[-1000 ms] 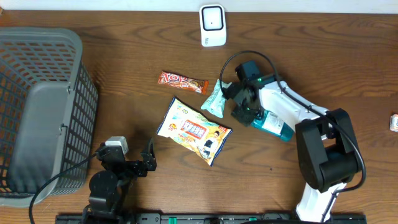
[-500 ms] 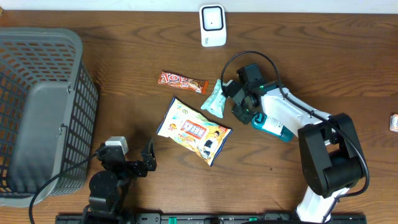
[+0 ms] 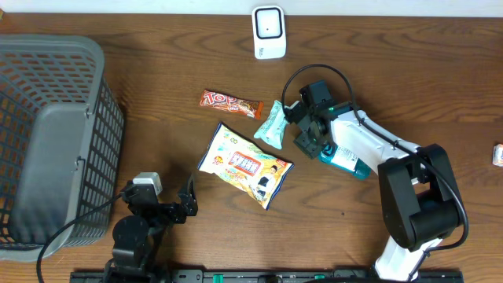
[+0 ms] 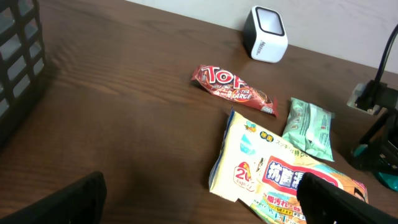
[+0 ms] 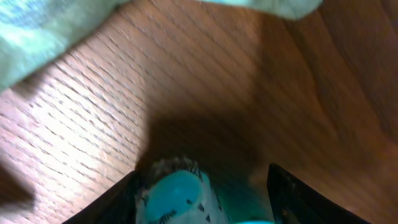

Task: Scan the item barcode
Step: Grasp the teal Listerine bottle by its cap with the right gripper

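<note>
- Overhead view shows a dark brown wooden table (image 3: 157,71) with clear grain; a pale strip of wall (image 3: 393,6) runs along its far edge, and no more of the room shows.
- At far left stands a grey basket (image 3: 102,118) with mesh walls; its left side is cut off by the frame.
- Near the front edge, right of the basket, sits the left gripper (image 3: 189,203); its jaws are spread wide with nothing between them; in the left wrist view only two black tips show at the bottom corners.
- In the middle lies a red chocolate bar (image 3: 231,103); in front of it is a white and yellow snack bag (image 3: 244,165); both lie flat; the left wrist view cuts off the near end of the bag.
- A white scanner (image 3: 269,31) stands at the far edge, well apart from the packets.
- A mint-green packet (image 3: 272,124) lies flat between the chocolate bar and the right arm; its print is too small to read; the task's item, a teal bottle, lies under the right gripper, and I cannot tell where its barcode is.
- The right gripper (image 3: 297,130) is low, just beside the right edge of this packet; its jaws are partly apart around the teal bottle; whether a finger touches the packet I cannot tell; the right wrist view is blurred, with only wood, a pale green edge at the top and a teal part below.
- At far right a small pale thing (image 3: 498,154) is cut by the frame; I cannot tell what it is.
</note>
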Action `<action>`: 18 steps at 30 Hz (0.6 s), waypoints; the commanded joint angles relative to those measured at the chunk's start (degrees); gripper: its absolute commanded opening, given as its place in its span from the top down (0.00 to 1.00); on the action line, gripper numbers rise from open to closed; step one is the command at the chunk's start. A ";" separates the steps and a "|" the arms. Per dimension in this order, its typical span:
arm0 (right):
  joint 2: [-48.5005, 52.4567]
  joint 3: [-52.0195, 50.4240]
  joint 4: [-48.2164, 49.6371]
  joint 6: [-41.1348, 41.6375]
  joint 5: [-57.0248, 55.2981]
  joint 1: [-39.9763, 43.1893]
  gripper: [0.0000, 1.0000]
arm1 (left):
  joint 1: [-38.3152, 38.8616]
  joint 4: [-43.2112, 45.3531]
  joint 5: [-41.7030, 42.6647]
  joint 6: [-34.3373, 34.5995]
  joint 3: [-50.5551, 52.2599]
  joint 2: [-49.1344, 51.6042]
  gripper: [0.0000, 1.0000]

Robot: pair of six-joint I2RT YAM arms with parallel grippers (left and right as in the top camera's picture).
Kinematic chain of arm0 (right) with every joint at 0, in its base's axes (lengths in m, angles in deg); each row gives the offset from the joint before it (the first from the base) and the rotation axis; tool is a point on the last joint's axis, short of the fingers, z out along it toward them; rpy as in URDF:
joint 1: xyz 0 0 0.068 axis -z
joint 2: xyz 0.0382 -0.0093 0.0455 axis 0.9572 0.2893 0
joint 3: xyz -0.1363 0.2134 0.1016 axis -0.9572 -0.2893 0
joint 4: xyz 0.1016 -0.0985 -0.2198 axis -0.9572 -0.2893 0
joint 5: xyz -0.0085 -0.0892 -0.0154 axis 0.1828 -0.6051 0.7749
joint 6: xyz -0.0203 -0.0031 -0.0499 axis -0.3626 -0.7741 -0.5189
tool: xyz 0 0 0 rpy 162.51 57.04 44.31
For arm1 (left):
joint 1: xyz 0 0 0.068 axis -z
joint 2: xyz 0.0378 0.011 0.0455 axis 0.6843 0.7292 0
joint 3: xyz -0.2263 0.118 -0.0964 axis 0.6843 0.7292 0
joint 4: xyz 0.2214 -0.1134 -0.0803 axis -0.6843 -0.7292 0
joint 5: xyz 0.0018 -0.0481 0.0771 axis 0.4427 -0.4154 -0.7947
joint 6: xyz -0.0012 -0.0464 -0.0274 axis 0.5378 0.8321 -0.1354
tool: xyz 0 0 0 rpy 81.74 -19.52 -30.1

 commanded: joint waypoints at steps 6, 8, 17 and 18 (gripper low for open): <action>3.63 -3.13 -2.23 2.19 -5.55 -0.04 0.69 | 0.22 -1.29 -0.72 0.70 0.81 0.02 0.02; 3.63 -3.13 -2.08 2.19 -3.45 0.00 0.77 | 0.22 -1.29 -0.72 0.70 0.81 0.02 0.02; 3.61 0.24 2.58 6.25 -0.42 -0.44 0.84 | 0.22 -1.29 -0.72 0.70 0.81 0.02 0.02; 3.61 1.25 2.56 7.23 -0.42 -0.44 0.86 | 0.22 -1.29 -0.72 0.70 0.81 0.02 0.02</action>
